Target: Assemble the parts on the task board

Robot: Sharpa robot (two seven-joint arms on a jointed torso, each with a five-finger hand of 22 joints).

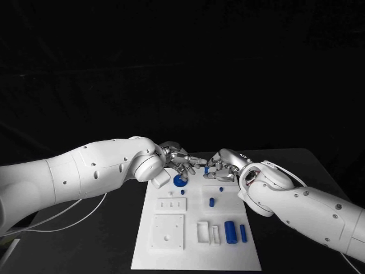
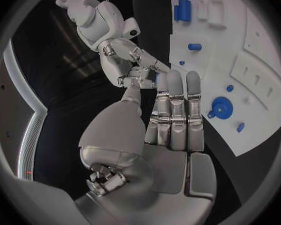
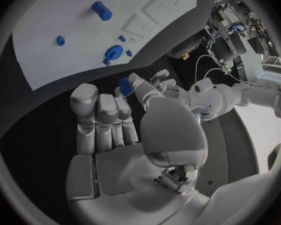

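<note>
Obstruction: my two arms meet over the far end of the task board [image 1: 191,251], covering the parts there.
Left hand [image 1: 180,159]: fingers reach toward a small blue part [image 3: 126,85] just above the board's far edge.
Right hand [image 1: 219,162]: fingers straight and pressed together; the small blue part is in it.
Count: on the board I see one blue disc [image 1: 180,181], two blue cylinders [image 1: 230,230] lying side by side near its close end, one small blue peg [image 1: 212,201] between them and the disc.
Surface: black table [image 1: 108,240], dark room behind.

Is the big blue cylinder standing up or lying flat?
Lying flat: the big blue cylinder stretches lengthwise along the task board.
</note>
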